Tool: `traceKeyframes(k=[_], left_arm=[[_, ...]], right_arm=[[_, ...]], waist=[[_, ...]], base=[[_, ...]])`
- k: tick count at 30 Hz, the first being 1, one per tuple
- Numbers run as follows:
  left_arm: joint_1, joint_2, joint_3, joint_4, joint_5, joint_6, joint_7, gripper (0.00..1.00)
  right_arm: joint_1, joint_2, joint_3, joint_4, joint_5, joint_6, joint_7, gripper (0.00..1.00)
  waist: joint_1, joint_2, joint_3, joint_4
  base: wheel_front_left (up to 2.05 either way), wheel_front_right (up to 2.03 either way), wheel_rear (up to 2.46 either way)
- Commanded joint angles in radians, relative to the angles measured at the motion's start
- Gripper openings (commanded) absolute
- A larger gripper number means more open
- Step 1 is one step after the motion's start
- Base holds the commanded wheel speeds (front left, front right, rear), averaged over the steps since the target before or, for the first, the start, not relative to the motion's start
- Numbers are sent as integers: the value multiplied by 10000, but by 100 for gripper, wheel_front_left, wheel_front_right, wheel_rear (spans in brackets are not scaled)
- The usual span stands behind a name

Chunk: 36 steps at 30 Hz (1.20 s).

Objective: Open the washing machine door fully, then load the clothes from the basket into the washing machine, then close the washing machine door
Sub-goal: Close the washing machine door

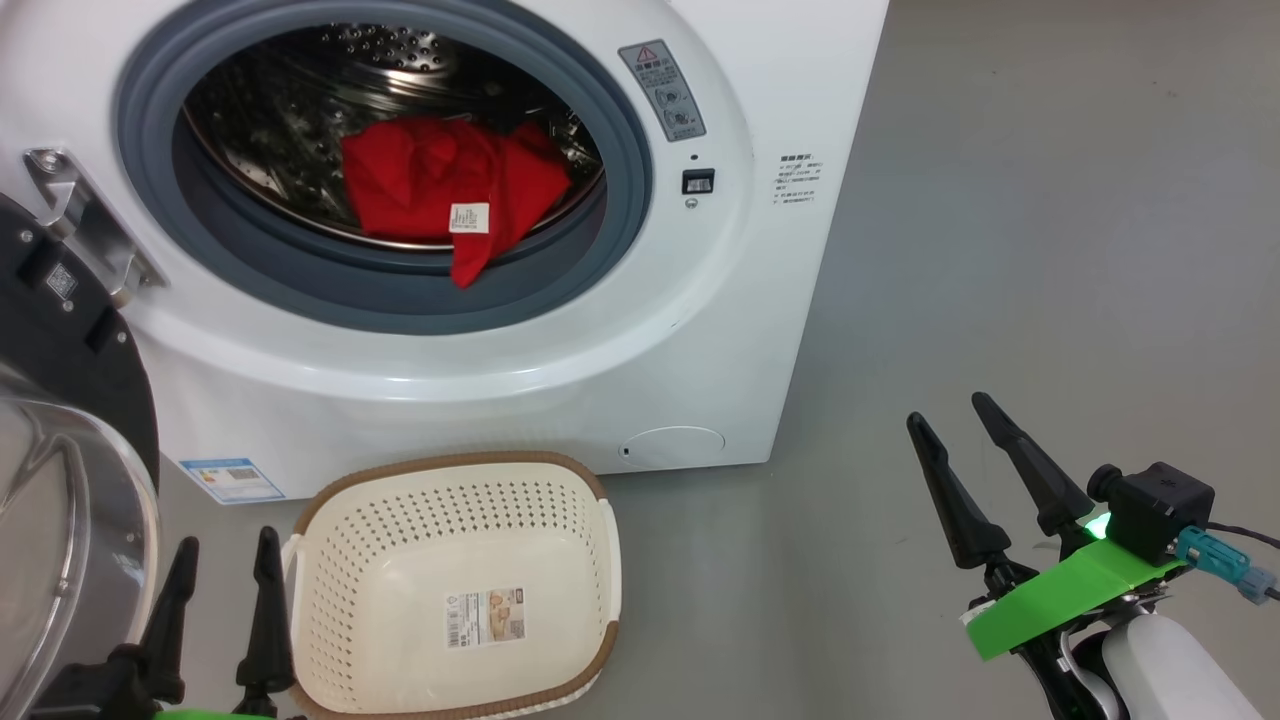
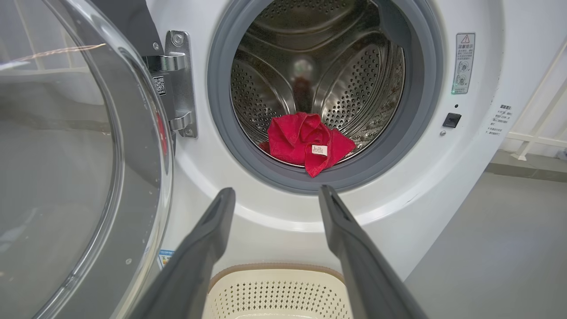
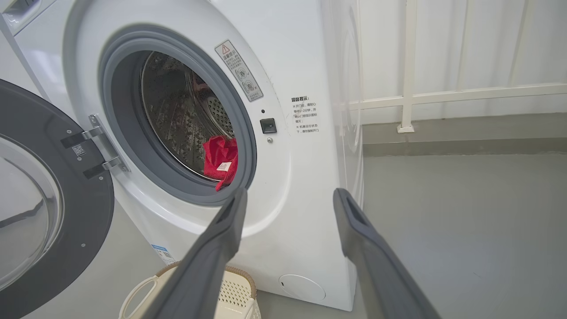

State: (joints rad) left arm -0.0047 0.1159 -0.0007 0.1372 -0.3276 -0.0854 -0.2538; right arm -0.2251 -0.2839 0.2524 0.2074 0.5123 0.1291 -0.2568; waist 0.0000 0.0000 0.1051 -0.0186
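The washing machine [image 1: 640, 340] stands with its door [image 1: 60, 480] swung wide to the left, glass bowl window facing out. Red clothes [image 1: 440, 185] with a small white label lie at the front of the steel drum, one corner hanging over the grey seal [image 1: 300, 270]. The cream basket [image 1: 455, 590] on the floor before the machine holds nothing but a sticker. My left gripper [image 1: 225, 560] is open at the basket's left rim. My right gripper [image 1: 950, 420] is open over bare floor to the right. The clothes [image 2: 308, 141] and door [image 3: 48, 195] also show in the wrist views.
Grey floor [image 1: 1050, 250] spreads to the right of the machine. A white railing [image 3: 407, 71] and a low kerb run behind it. The open door takes up the space at the left, close to my left gripper.
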Motion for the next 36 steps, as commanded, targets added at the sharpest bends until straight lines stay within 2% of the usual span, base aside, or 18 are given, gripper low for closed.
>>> traceKeyframes(k=[1, 23, 36], left_arm=[[-317, 117, 401, -205, 136, -104, -80, 100], [-288, -22, 538, -225, 99, -183, -80, 100], [-244, -65, 507, -287, 149, -245, -80, 100]], right_arm=[[-67, -103, 181, -215, 105, 16, -49, 100], [-61, -83, 149, -218, 86, 16, -49, 100], [-63, -93, 127, -218, 91, 16, -49, 100]], waist=[[0, 0, 0, 1], [0, 0, -11, -45], [0, 0, -6, -51]], base=[[0, 0, 0], [-6, 6, 0], [-134, 134, 0]])
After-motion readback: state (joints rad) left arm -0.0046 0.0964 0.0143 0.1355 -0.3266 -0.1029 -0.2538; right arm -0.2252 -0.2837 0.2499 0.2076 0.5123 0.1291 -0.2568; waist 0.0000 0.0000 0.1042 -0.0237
